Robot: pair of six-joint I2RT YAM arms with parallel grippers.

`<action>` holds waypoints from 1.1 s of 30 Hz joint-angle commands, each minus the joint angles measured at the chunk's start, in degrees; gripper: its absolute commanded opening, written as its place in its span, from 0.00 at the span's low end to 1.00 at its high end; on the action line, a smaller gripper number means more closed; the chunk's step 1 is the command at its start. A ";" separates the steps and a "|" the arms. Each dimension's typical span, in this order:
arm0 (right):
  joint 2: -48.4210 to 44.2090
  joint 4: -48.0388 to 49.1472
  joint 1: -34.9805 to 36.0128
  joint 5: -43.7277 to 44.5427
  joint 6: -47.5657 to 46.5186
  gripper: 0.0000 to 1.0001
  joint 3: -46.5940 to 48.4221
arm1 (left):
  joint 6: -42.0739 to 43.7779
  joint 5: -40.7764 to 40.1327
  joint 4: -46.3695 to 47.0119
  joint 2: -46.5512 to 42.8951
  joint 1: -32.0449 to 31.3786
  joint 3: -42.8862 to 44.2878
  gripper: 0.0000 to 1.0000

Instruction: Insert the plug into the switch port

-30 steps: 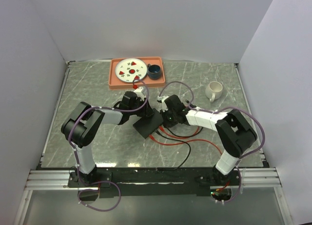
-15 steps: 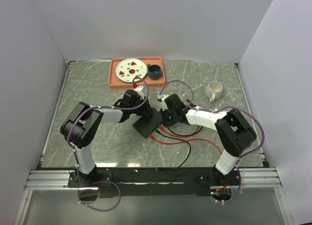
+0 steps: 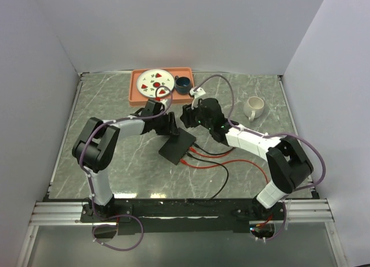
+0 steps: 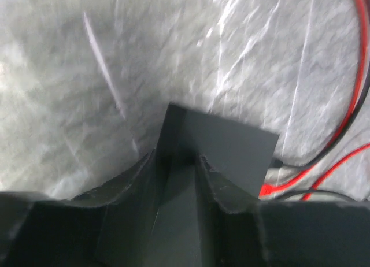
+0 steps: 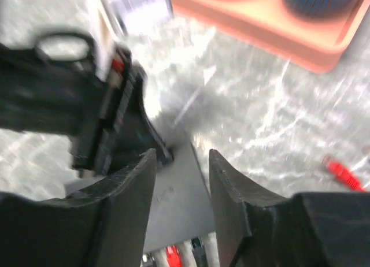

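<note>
The switch (image 3: 178,145) is a flat black slab lying askew mid-table. My left gripper (image 3: 171,127) is partly open around its far corner; in the left wrist view that corner of the switch (image 4: 231,145) sits between the left gripper (image 4: 178,158) fingers. My right gripper (image 3: 186,118) hovers just beyond the same corner, open and holding nothing. In the right wrist view the switch (image 5: 176,215) shows through the gap of the right gripper (image 5: 182,157). Red and black plugs (image 5: 173,256) sit along the switch's near edge. A red plug (image 4: 269,189) shows there too, and cables (image 3: 214,163) trail away.
An orange tray (image 3: 136,96) at the back holds a white plate (image 3: 155,82) and a blue cup (image 3: 183,84). A white mug (image 3: 253,107) stands at the right. The red and black cables loop over the table towards the front.
My right gripper has opened and drawn up and back from the switch's cable side towards the tray. The left gripper has shifted slightly towards the back, still on the switch.
</note>
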 commanded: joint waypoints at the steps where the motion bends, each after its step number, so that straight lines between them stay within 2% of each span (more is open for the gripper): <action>1: -3.43 3.95 -0.32 1.44 -0.24 0.63 0.67 | 0.39 -4.23 -14.38 0.43 1.07 -1.60 0.72; 2: -4.04 3.86 -0.41 1.61 -0.41 0.68 0.49 | 0.48 -5.28 -14.56 -0.01 1.34 -1.25 0.79; 3: -4.31 3.77 -0.41 1.96 -0.42 0.76 0.49 | 0.91 -7.03 -14.83 -1.14 1.69 -0.72 0.90; 4: -4.40 2.82 -0.41 2.14 -0.42 0.79 0.75 | 1.00 -7.66 -15.09 -1.85 2.65 -0.37 0.95; 5: -4.84 2.81 -0.41 2.32 -0.68 0.83 0.75 | 1.09 -8.36 -15.01 -2.55 3.01 -0.36 0.99; 6: -5.02 2.81 -0.50 2.23 -0.68 0.92 0.75 | 0.92 -9.85 -15.00 -4.39 3.53 0.16 0.99; 8: -5.19 1.58 -0.32 2.85 -0.68 1.00 1.62 | 0.92 -10.73 -14.31 -7.46 4.68 0.51 0.99; 9: -5.11 0.79 -0.58 2.85 -0.85 1.00 2.15 | 0.83 -11.09 -14.04 -8.53 5.03 0.86 0.97; 15: -6.77 -2.37 -0.50 3.64 -1.03 1.00 5.31 | 2.05 -12.15 -11.67 -16.79 6.00 2.88 0.97; 20: -12.38 -5.80 -0.41 7.23 -1.56 1.00 5.67 | 3.73 -13.73 -11.22 -24.07 6.00 3.77 0.97; 25: -20.65 -11.24 -0.41 12.68 -3.22 1.00 1.02 | 4.69 -16.36 -10.53 -32.25 6.00 1.31 0.97; 29: -30.65 -15.82 -0.41 18.13 -1.83 1.00 -3.72 | 4.70 -18.38 -8.42 -40.16 6.00 -2.55 0.97; 33: -38.58 -18.28 -0.41 20.25 -0.95 1.00 -10.48 | 4.26 -19.00 -8.59 -43.34 6.00 -5.36 0.97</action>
